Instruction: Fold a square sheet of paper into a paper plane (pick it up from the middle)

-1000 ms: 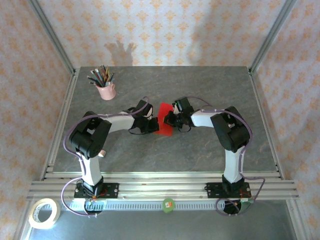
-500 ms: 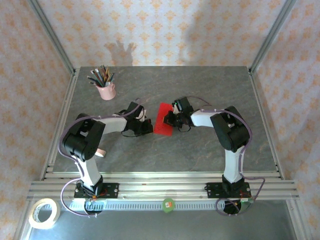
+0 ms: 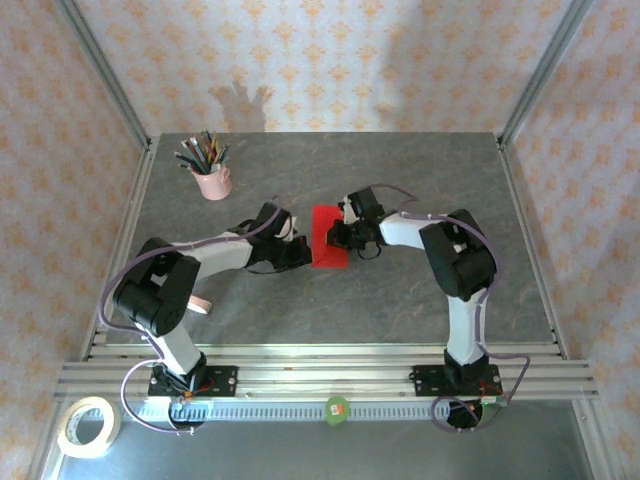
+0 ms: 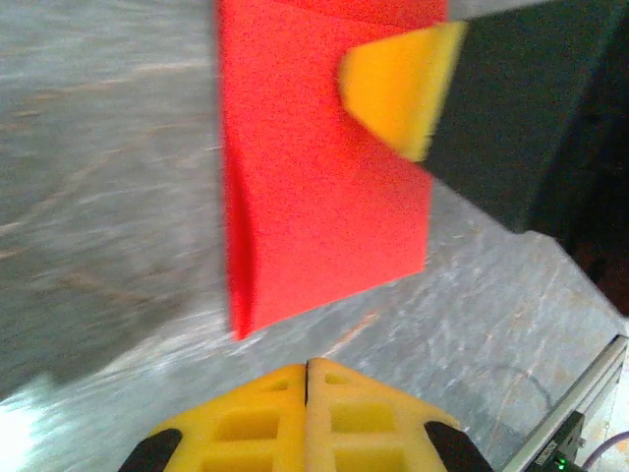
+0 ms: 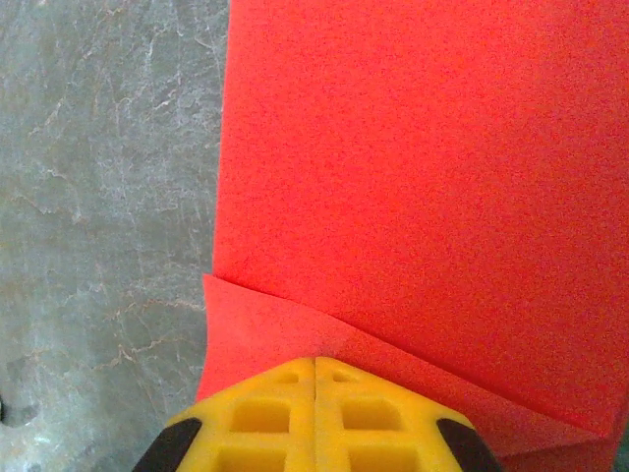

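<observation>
left arm [image 3: 215, 252] pulled back | paper plane [image 3: 328, 252] red, flat-folded rectangle | both jaws closed

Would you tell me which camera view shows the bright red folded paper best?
The right wrist view: the bright red folded paper is close and sharp, its creased flap plain. The top external view shows it small and distant; the left wrist view, blurred.

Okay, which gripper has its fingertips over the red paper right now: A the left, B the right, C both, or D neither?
B: the shut right gripper overlaps the near edge of the paper plane; the left gripper sits short of it over bare table.
</observation>
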